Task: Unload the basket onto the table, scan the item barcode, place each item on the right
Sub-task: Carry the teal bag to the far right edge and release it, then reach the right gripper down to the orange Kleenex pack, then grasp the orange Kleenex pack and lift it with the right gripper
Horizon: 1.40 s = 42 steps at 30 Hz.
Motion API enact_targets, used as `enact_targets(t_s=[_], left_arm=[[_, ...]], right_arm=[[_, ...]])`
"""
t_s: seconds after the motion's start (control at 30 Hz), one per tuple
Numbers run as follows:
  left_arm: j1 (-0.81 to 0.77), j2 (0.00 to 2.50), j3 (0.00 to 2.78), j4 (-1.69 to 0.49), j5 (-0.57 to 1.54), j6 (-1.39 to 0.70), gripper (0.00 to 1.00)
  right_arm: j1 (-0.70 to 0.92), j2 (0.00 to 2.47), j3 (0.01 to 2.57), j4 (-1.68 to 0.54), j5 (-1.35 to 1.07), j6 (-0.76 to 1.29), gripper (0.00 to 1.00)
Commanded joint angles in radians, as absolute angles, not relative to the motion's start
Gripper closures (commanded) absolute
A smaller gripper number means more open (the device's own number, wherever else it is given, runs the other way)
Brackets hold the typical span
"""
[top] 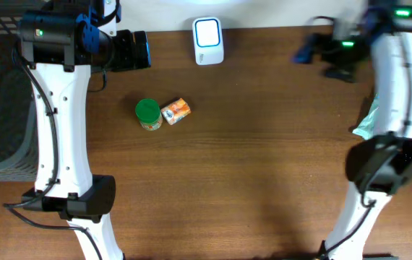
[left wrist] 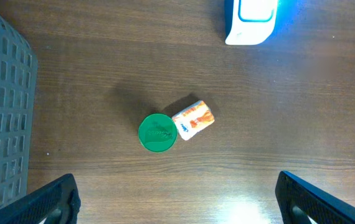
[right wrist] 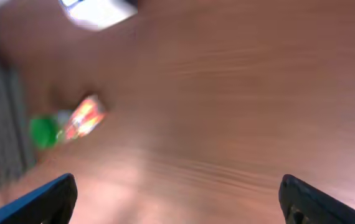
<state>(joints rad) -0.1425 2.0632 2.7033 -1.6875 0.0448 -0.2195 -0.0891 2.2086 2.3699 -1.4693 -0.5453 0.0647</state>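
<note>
While both pincers are hanging wide apart and gripping nothing, the step in hand is looking like a later pick-up of an item to scan. Nearest the camera, the left pincer (left wrist: 177, 202) is hovering open over the bare surface (left wrist: 302, 124), with only its fingertips showing at the lower corners. The right pincer (right wrist: 177, 199) is also standing open, but its view is blurring badly, so it is giving little guidance.

Further out, the green-lidded jar (left wrist: 157, 132) is standing upright with the orange carton (left wrist: 193, 119) lying on its side against it, apparently touching. Either could be the item meant; no barcode is showing on either from any view.

Judging by position, the left pincer is sitting closer to the pair, but the right one is moving in for the pick-up. Because the two items are pressing together, a finger coming down between them is risking a shove to the jar. Closing across the carton's free sides, away from the jar, is seeming safer. Once an item is lifted, it is probably needing a slow turn until the hidden code is facing the reader.

Farthest away, the scanner (left wrist: 249, 22) is glowing pale blue at the surface's far edge, well apart from the items. The basket (left wrist: 3, 112) is lying off to the left.
</note>
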Motion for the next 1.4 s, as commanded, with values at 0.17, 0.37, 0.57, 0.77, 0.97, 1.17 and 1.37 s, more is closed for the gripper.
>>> enact_targets(t_s=[0.17,0.37,0.57,0.77,0.97,1.17,1.37], left_arm=[[-0.136,2.049,2.714,-1.688,0.045,-0.204,0.01],[-0.136,2.049,2.714,-1.688,0.045,-0.204,0.01],[-0.134,2.049,2.714,-1.688,0.045,-0.204,0.01],[-0.148,2.049,2.714,-1.688,0.045,-0.204,0.01],[-0.148,2.049,2.714,-1.688,0.045,-0.204,0.01],[-0.148,2.049,2.714,-1.688,0.045,-0.204,0.01],[-0.148,2.049,2.714,-1.688,0.045,-0.204,0.01]], right_arm=[[0.288,2.403,2.361,-1.118,-0.527,0.26,0.01],[0.414,2.57,2.361,-0.998,-0.545,0.271,0.39],[0.496,2.628,2.358,-0.927,-0.402,0.353,0.41],[0.496,2.643,2.355,-1.08,-0.36,0.353,0.96],[0.49,2.51,2.355,-1.486,-0.2,0.428,0.84],[0.437,2.486,2.357,-1.431,-0.263,-0.175,0.18],[0.425,2.532,2.338,-1.327,-0.592,-0.517,0.45]])
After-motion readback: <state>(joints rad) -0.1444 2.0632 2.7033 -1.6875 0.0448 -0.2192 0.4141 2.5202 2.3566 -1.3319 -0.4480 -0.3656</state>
